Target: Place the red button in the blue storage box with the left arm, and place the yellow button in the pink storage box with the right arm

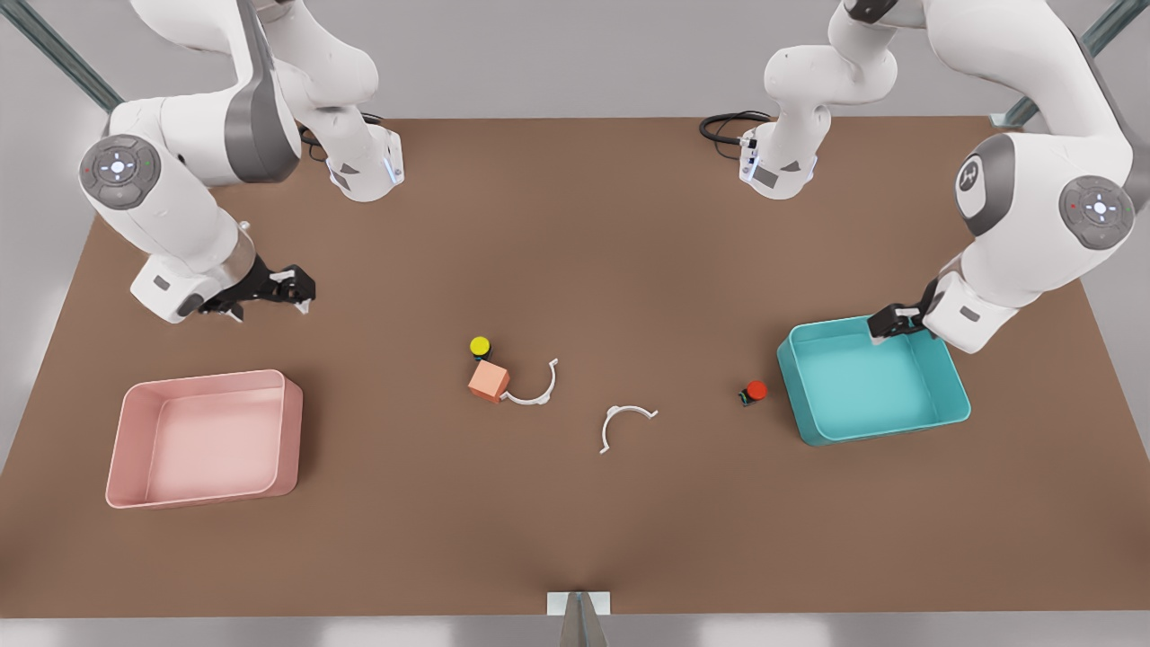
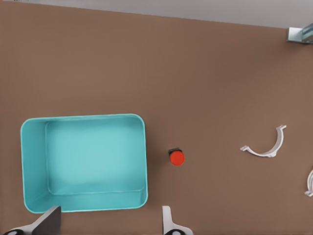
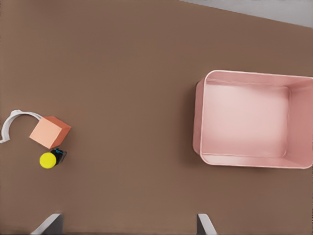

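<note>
Currently I hold both arms high over the table, fingers apart and empty, so each wrist camera takes in its button and tray together. The left gripper [image 1: 892, 321] hangs above the far wall of the blue storage box [image 1: 813, 422]; the red button [image 1: 756, 390] sits on the table just beside that box, clear of the fingers. The right gripper [image 1: 292, 289] hovers beyond the pink storage box [image 1: 292, 431]; the yellow button [image 1: 480, 345] lies well away toward the centre, touching an orange cube [image 1: 489, 381]. I judge that cube may crowd the grasp.
</note>
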